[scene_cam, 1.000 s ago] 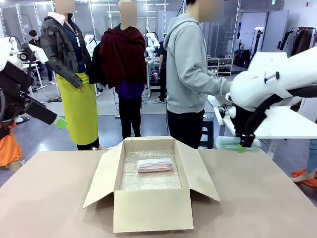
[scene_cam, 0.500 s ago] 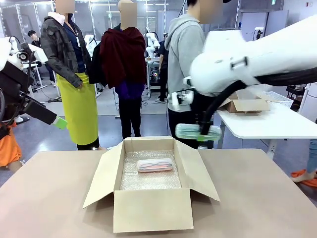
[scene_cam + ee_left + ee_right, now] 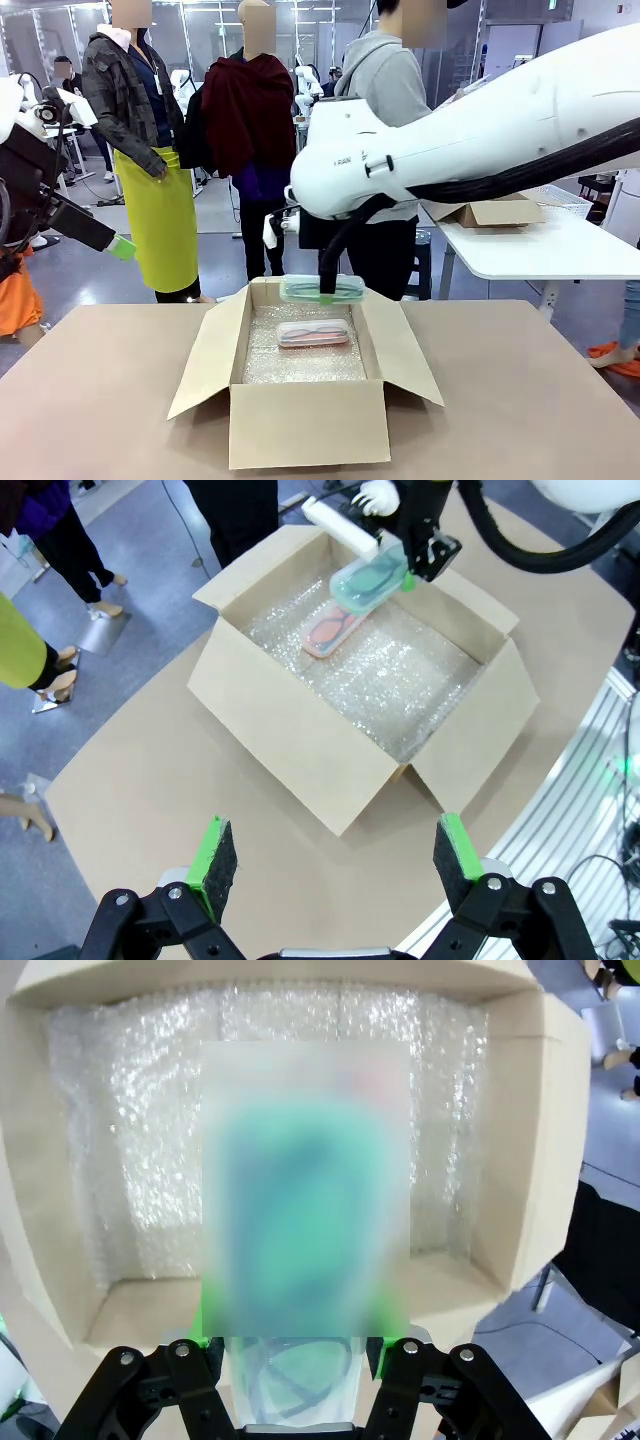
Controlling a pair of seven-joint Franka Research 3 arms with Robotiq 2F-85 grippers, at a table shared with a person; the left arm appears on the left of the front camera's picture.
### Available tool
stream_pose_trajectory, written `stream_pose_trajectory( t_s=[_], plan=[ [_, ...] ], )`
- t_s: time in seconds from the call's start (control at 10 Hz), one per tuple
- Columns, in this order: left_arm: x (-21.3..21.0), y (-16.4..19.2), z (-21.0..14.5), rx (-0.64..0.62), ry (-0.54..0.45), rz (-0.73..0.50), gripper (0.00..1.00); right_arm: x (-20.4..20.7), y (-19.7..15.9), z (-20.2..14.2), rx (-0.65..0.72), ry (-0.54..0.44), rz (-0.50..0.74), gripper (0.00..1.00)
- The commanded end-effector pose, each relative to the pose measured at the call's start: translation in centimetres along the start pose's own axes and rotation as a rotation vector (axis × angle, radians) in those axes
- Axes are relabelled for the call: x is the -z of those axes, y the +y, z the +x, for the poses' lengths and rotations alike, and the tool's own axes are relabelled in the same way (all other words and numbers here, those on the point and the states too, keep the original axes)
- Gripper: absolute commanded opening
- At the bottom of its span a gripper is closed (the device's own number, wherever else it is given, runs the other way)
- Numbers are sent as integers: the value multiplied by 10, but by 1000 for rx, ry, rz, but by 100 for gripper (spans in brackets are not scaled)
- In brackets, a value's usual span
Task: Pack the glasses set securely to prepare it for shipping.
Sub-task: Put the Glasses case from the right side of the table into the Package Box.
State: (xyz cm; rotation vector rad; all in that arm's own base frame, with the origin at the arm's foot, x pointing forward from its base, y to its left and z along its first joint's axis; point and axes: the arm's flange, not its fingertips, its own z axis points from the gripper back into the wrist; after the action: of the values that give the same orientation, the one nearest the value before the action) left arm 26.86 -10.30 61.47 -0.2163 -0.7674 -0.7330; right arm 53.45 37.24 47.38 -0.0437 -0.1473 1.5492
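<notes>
An open cardboard box [image 3: 300, 425] lined with bubble wrap [image 3: 300, 362] stands mid-table. The pale pink glasses case [image 3: 313, 333] lies flat inside, toward the far wall. Just above the box's far rim hangs the pale green case [image 3: 322, 289], with my right gripper [image 3: 325, 293] shut on it. In the right wrist view the green case [image 3: 300, 1230] is a blur between the gripper [image 3: 298, 1345] and the bubble wrap [image 3: 130, 1110]. From high up, my left gripper [image 3: 335, 852] looks down on the box [image 3: 300, 750], the pink case [image 3: 330, 632] and the green case [image 3: 365, 580]; its jaws are open with nothing between them.
The box flaps [image 3: 205, 355] spread outward on both sides. My left arm [image 3: 60, 215] is held up off the table at the left edge. Several people stand beyond the far side. A white side table [image 3: 540, 255] carrying a small carton stands at the right.
My right arm has swung left from the side table, carrying the green case, and now holds it over the box's far rim. The left arm and pink case have not moved.
</notes>
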Motion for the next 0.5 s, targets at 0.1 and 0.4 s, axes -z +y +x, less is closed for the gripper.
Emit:
stream_pose_trajectory(
  t_s=[0.1,0.4],
  plan=[
    [-1,1,0,3,-5,-5,100,7,11,16,67,-19,23,65],
    [-1,1,0,3,-5,-5,100,48,24,27,32,-51,77,65]
  ],
)
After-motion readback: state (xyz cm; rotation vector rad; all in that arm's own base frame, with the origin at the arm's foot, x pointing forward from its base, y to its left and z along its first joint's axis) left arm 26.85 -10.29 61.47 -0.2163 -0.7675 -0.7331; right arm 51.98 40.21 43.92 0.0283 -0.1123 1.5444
